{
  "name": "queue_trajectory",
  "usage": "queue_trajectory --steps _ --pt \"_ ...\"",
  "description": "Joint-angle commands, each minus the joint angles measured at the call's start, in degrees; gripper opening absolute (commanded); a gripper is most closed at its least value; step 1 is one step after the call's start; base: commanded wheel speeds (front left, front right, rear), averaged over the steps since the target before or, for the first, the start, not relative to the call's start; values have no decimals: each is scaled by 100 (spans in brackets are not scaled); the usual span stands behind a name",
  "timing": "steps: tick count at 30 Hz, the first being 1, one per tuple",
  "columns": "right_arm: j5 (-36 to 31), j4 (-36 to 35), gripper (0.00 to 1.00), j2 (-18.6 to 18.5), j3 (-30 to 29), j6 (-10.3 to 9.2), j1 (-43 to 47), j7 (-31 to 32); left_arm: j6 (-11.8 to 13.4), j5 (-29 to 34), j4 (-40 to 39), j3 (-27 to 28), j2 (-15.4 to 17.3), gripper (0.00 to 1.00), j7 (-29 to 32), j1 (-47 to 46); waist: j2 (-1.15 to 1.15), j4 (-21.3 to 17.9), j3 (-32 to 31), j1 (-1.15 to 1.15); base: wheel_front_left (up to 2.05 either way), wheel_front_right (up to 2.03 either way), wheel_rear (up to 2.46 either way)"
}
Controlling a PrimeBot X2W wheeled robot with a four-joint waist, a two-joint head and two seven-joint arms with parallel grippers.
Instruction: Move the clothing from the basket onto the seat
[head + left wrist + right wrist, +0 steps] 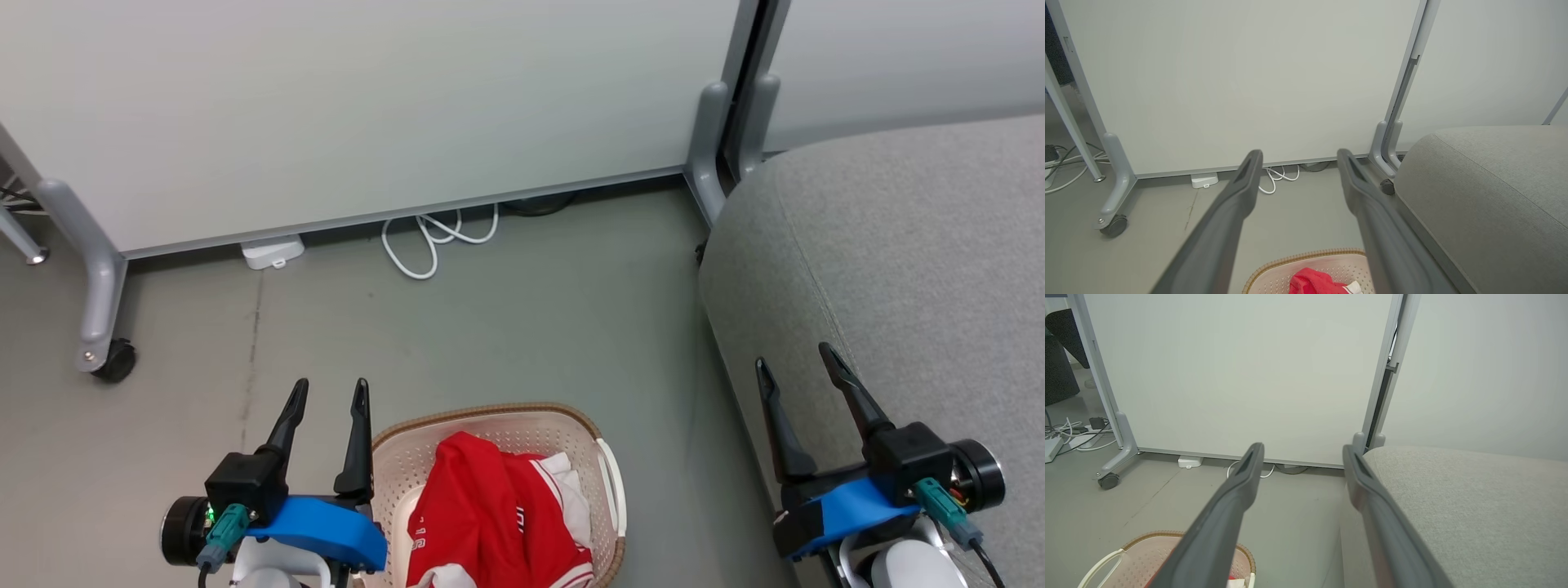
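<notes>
Judging soft red fabric clothing (482,506) in cream perforated plastic basket (400,469) light, limp; pinch top fold. Wide, empty: left hand (331,384), right hand (793,354).

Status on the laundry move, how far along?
Done: nothing yet, the visible part of the seat is bare. In hand: nothing, left end effector and right end effector both open, empty. Left: the red clothing sits in the basket, to be grasped and carried over.
</notes>
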Motion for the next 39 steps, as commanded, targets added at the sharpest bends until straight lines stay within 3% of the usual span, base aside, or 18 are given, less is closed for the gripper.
queue_trajectory --steps 1,10,19,23,33,39 --pt "33 -30 100 -28 14 0 -83 -21 -1 -25 51 -6 1 100 -17 -65 0 -94 88 0 0 0 0" --pt "119 -206 100 -25 340 0 -432 -23 -31 -139 1078 -12 34 100 36 -470 0 -841 898 0 0 0 0" --pt "384 -504 100 -19 575 0 -922 -26 -35 -229 2181 -46 242 100 518 -1486 0 -1494 2129 0 0 0 0" --pt "557 -601 100 -17 677 0 -1126 -26 75 -348 2612 85 335 100 802 -1853 0 -1737 2611 0 0 0 0" --pt "981 -809 100 -16 918 0 -1578 -27 109 -563 3256 217 541 100 1206 -2531 0 -2035 3591 0 0 0 0" --pt "1204 -882 100 -16 1058 0 -1714 -27 331 -592 3474 268 623 100 1318 -2785 0 -2147 3883 0 0 0 0"
